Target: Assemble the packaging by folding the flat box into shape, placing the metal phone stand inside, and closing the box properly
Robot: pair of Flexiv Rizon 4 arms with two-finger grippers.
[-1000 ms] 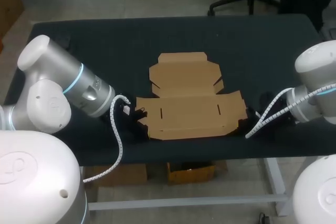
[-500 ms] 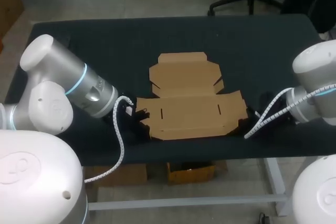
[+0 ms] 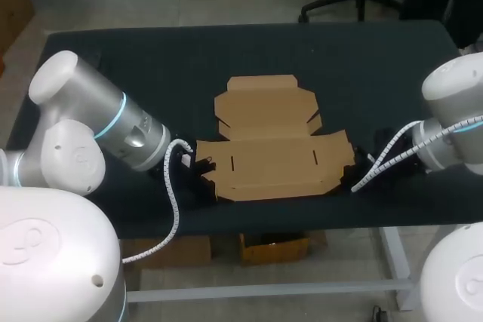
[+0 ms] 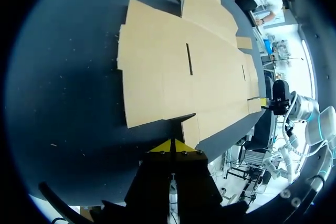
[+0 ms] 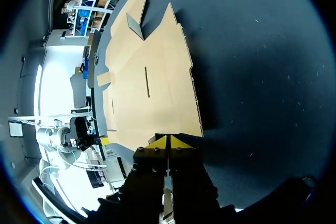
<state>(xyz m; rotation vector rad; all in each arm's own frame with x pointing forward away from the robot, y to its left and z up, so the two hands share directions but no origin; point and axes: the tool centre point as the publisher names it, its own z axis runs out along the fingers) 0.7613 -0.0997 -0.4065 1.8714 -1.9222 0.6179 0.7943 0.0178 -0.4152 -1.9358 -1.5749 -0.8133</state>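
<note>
Dark table (image 3: pixel 151 58), flat box (image 3: pixel 272 148) — left tool (image 4: pixel 171 144), right tool (image 5: pixel 167 140) pressed together at its ends — tips hidden overhead.

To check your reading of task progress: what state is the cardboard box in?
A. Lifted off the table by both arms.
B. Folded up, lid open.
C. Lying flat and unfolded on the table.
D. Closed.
C: the cardboard box lies on the table as one spread-out sheet, its panels, flaps and slots all showing.
</note>
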